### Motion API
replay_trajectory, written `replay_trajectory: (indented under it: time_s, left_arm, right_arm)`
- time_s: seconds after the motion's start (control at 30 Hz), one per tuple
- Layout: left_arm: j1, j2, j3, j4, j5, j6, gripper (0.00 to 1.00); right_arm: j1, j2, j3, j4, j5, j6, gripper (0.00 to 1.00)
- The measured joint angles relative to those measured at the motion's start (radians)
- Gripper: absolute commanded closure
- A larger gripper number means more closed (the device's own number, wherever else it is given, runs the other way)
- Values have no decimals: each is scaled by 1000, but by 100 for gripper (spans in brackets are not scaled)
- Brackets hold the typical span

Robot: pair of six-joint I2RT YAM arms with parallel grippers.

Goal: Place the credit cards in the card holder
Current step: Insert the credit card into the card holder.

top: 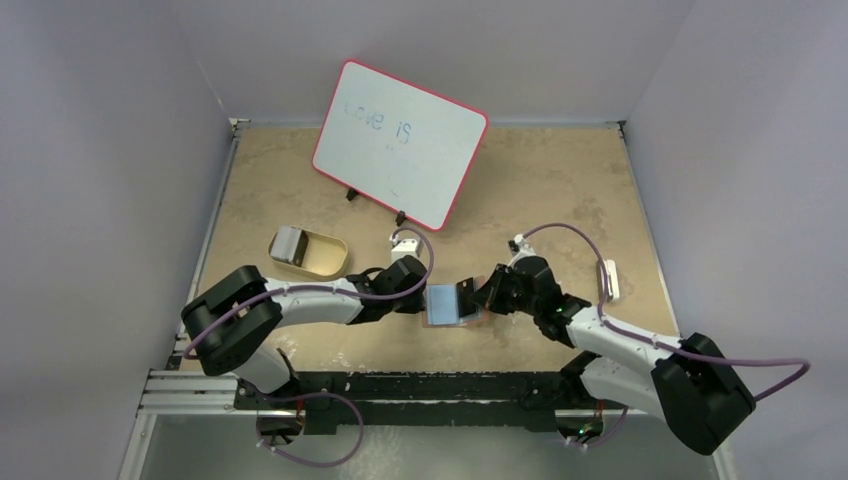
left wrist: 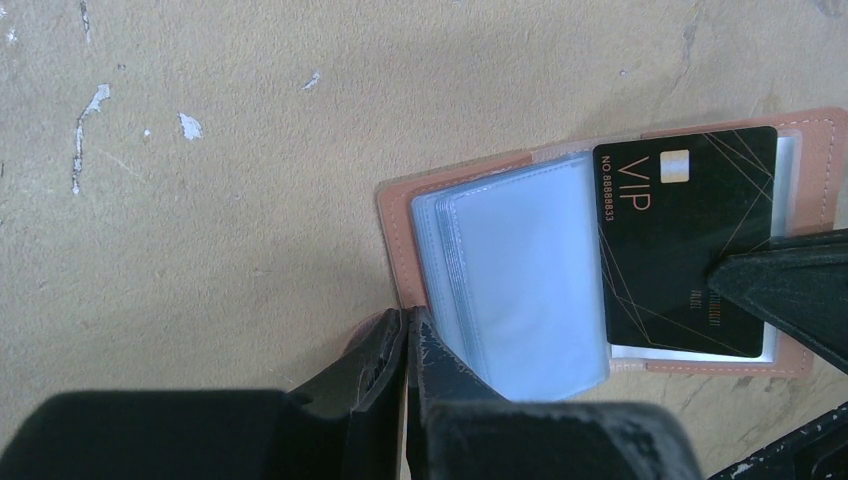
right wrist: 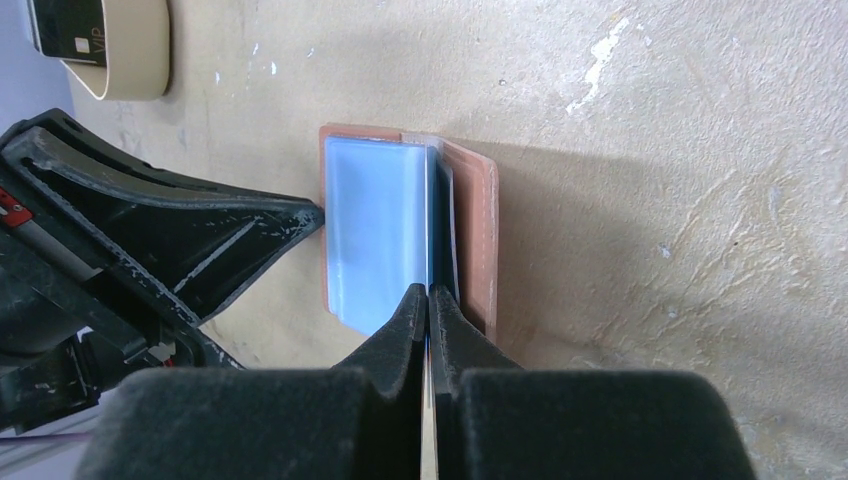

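Observation:
The card holder (top: 445, 304) lies open between the two arms, brown rim (left wrist: 395, 235) around pale blue sleeves (left wrist: 520, 280). My left gripper (top: 423, 300) is shut on its left cover edge (left wrist: 411, 318). My right gripper (top: 479, 296) is shut on a black credit card marked VIP (left wrist: 680, 230), which lies over the holder's right half. In the right wrist view the gripper (right wrist: 428, 292) holds this card edge-on between the sleeves (right wrist: 375, 230) and the brown cover (right wrist: 480, 235). A second credit card (top: 289, 243) lies in the tan tray, also seen in the right wrist view (right wrist: 68, 25).
The tan oval tray (top: 322, 256) sits left of the holder, behind my left arm. A red-rimmed whiteboard (top: 400, 143) stands propped at the back centre. A small white object (top: 609, 280) lies near the table's right edge.

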Motion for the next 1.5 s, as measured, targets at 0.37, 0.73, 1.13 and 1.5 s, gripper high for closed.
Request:
replay_trajectory:
  time_s: [0.37,0.73,1.13,1.5]
  left_arm:
    - [0,3,2,2,10,-14,99]
    - [0,-3,-11,15,12,-26,98]
    - [0,-14,-38,50,11,-49,98]
    - [0,-15,-42,55,11,-61,99]
  right_arm:
    - [-5,6,-35,79,-44,3,100]
    - [-5,39,-48,128,-65,7,100]
    - [-5,-25,-84,129,-47,14,100]
    - [-5,13,-102,184,-48,16,100]
